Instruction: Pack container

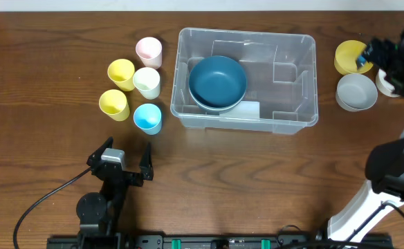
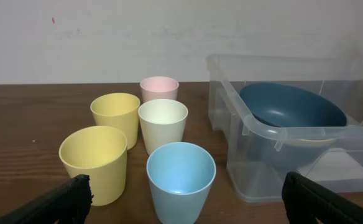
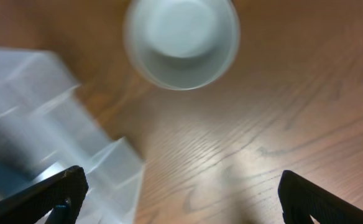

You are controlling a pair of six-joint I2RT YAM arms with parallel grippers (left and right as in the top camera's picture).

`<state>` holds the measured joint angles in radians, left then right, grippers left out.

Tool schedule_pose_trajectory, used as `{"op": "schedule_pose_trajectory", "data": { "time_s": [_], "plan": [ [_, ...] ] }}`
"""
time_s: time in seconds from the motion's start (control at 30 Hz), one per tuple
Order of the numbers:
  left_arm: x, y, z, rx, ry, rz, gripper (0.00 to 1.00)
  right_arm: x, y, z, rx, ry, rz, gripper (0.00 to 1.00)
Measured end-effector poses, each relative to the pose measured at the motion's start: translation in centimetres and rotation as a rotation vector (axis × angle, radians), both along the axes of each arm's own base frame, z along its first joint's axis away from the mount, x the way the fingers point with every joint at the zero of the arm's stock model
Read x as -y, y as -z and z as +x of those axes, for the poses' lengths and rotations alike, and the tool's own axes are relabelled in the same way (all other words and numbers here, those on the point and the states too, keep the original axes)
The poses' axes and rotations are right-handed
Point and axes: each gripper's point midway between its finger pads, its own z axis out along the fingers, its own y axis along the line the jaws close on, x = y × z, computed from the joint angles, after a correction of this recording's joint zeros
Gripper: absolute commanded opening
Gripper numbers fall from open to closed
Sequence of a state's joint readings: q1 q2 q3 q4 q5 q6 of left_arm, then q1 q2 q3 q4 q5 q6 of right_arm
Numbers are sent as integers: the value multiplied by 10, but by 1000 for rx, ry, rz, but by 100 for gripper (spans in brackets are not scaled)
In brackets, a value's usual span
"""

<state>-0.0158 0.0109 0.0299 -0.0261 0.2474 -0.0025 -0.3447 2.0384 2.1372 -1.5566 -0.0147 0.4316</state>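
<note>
blue bowl (image 1: 218, 81) fills container (image 1: 248, 32) left half

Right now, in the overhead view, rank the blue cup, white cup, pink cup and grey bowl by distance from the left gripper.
From the left gripper:
1. Blue cup, just ahead.
2. White cup, behind it.
3. Pink cup, farthest back.
4. Grey bowl, far right.
</note>
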Motion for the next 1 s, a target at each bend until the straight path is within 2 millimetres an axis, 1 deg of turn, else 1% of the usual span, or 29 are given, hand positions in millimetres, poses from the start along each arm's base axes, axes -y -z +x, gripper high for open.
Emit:
{"op": "schedule_pose_trajectory", "data": {
  "time_s": [0.13,0.27,0.33,0.57,0.73,0.83,0.9,1.0],
  "plan": [
    [0,0,0,0,0,0,98,24,31,-10,-37,73,17,99],
    [0,0,0,0,0,0,98,39,63,-11,-32,110,20,99],
    [0,0,0,0,0,0,98,43,78,-10,-26,118,17,99],
    [0,0,0,0,0,0,98,50,118,3,42,120,-7,99],
    [0,0,0,0,0,0,98,52,145,5,73,120,-24,99],
    [0,0,0,0,0,0,98,52,158,5,85,121,-30,92],
    [0,0,0,0,0,0,98,52,162,5,93,125,-33,88],
    [0,0,0,0,0,0,98,52,165,5,97,128,-37,74]
  ]
}}
